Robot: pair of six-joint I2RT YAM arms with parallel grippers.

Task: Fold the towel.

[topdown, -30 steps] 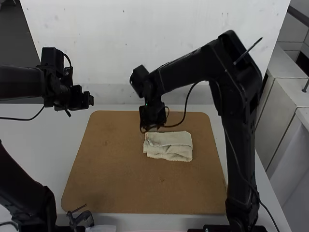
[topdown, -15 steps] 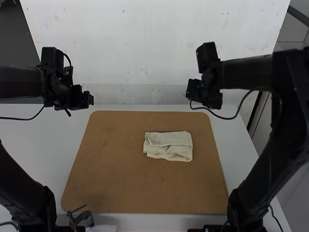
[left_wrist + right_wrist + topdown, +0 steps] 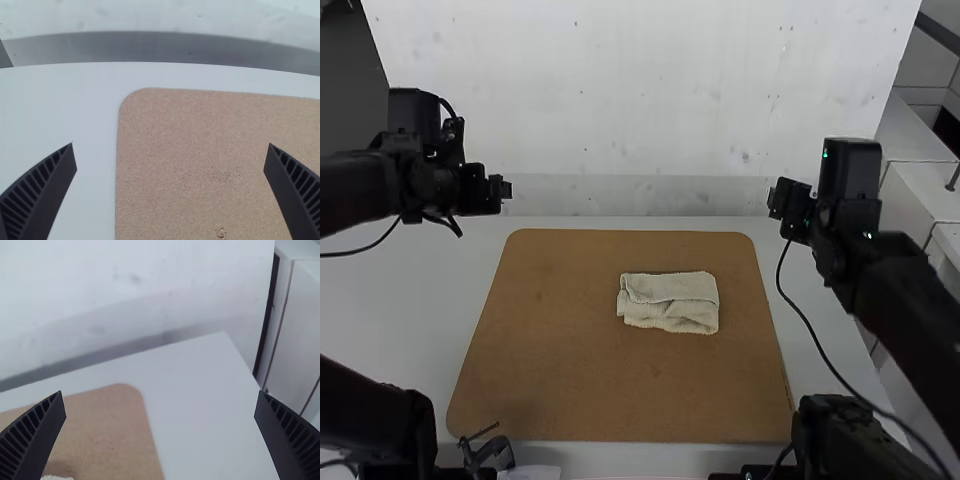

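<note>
With the towel (image 3: 670, 303) lying folded on the board (image 3: 550, 350) — left gripper (image 3: 171, 144) and right gripper (image 3: 160, 391) empty, fingers apart — the fold is probably best left undisturbed, both arms being parked well clear.

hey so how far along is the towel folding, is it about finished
The folding looks done: the cream terry towel lies as a compact, layered rectangle on the brown rectangular board. Nothing is in hand; both arms' black ribbed jaws stand open, away from it. At most, tidying seems left: the layers are uneven at one end.
</note>
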